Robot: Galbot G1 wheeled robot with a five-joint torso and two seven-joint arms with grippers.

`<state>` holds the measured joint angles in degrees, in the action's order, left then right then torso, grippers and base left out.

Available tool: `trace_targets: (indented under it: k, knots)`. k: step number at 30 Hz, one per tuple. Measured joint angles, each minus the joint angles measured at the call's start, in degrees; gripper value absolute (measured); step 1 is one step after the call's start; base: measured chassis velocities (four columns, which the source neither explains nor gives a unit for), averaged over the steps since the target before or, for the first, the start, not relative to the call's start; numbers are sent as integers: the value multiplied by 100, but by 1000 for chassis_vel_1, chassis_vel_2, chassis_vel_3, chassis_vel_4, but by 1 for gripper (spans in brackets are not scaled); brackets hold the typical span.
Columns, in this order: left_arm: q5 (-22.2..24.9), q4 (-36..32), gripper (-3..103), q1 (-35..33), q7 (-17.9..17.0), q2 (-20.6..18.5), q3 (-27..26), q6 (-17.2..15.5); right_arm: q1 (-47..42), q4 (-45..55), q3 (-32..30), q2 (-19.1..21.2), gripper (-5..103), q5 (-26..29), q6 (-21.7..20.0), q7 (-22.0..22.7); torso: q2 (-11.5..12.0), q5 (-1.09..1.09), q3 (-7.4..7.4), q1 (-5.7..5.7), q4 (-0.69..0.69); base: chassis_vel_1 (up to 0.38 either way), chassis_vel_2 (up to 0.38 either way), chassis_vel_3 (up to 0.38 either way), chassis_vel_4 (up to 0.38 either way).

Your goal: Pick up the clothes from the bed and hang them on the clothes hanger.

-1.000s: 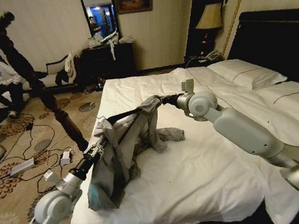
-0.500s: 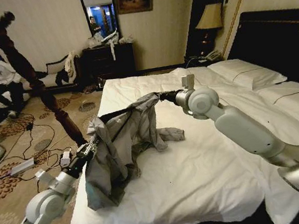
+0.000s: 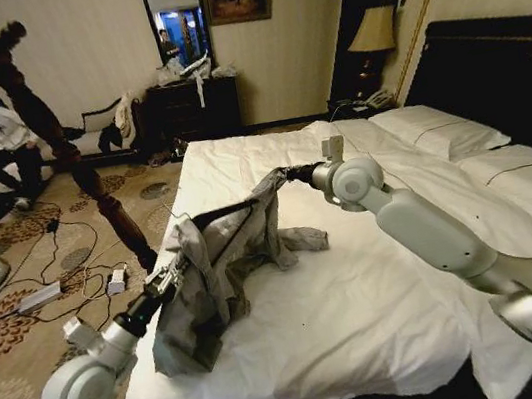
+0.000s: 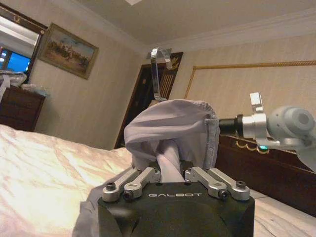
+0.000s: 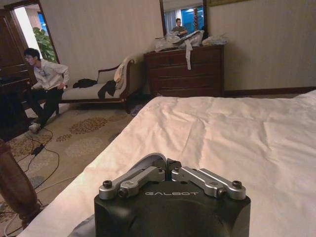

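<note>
- Mid-task over the bed (image 3: 365, 315): I hold the clothes (image 3: 218, 268), a light-grey shirt, lifted between my two arms, its lower folds trailing on the white duvet near the bed's left edge.
- My right gripper (image 3: 285, 173) is clenched on one end of the cloth, out over the middle of the bed; my left gripper (image 3: 177, 265) is clamped on the clothes hanger, close to the bed's left side.
- The clothes hanger (image 3: 215, 212) shows in the head view as a thin black bar running inside the shirt between the two grippers.
- Step in hand, as I judge it: dressing the shirt onto the hanger. The hanging itself is not yet done.
- The next move likely calls for settling the cloth evenly over both hanger arms without letting it slide off, then carrying it by the hook.
- The left wrist view adds what the head view hides: the hanger's silver hook (image 4: 160, 71) standing up above the draped grey cloth, with my right arm just beyond.
- The right wrist view gives the gripper's closed fingers (image 5: 148, 174) and a sliver of grey pinched between them.
</note>
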<state>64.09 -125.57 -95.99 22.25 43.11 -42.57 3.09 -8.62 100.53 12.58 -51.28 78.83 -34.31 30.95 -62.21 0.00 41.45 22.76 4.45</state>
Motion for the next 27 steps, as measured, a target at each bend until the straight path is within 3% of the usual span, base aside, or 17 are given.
trace_targets:
  k: [18, 27]
  knots:
    - [-708, -179, 16, 362, -138, 145, 1539, 13, 161, 340, 22, 173, 0, 298, -8, 167, 0, 2, 0, 1, 1, 0, 0, 0, 0]
    - [-914, 431, 16, 718, -297, 273, 1349, 156, 68, 562, -170, 308, 0, 514, -9, 293, 0, -1, 0, 1, 1, 0, 0, 0, 0]
